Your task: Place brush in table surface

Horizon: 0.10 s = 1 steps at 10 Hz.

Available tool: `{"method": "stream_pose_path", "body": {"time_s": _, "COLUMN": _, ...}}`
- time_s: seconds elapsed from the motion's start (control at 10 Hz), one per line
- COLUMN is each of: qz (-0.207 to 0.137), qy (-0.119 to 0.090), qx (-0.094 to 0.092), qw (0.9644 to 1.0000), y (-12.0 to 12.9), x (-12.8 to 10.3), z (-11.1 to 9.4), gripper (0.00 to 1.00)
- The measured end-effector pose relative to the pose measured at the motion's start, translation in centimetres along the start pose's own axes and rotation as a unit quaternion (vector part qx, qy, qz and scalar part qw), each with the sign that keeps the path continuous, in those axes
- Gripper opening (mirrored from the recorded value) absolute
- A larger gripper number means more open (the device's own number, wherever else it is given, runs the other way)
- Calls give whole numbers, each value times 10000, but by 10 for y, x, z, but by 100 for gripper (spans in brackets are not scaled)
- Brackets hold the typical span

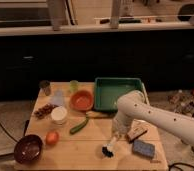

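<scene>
Gripper (118,134), apparently clasping the brush (110,147) beside the blue sponge (143,148), should release only once it lies flat on the table surface (80,150).

White arm enters from right edge, elbow bent w/ forearm angled down toward centre. Gripper (115,136) low, pointing down at front-right, mostly hidden behind the wrist.

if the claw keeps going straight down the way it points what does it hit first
Probably the table surface: the claw points down over the front planks, with the brush directly below it. Depth is unclear.
</scene>
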State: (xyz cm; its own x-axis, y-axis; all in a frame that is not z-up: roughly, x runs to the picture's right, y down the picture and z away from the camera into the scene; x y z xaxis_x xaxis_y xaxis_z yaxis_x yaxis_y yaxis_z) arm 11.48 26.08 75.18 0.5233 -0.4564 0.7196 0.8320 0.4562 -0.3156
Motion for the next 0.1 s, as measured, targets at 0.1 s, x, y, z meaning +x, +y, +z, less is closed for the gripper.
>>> {"method": "stream_pose_path", "body": {"time_s": 0.1, "qz": 11, "qy": 6, "qx": 2, "qw": 10000, "y": -1, "x": 0, "z": -1, "gripper": 18}}
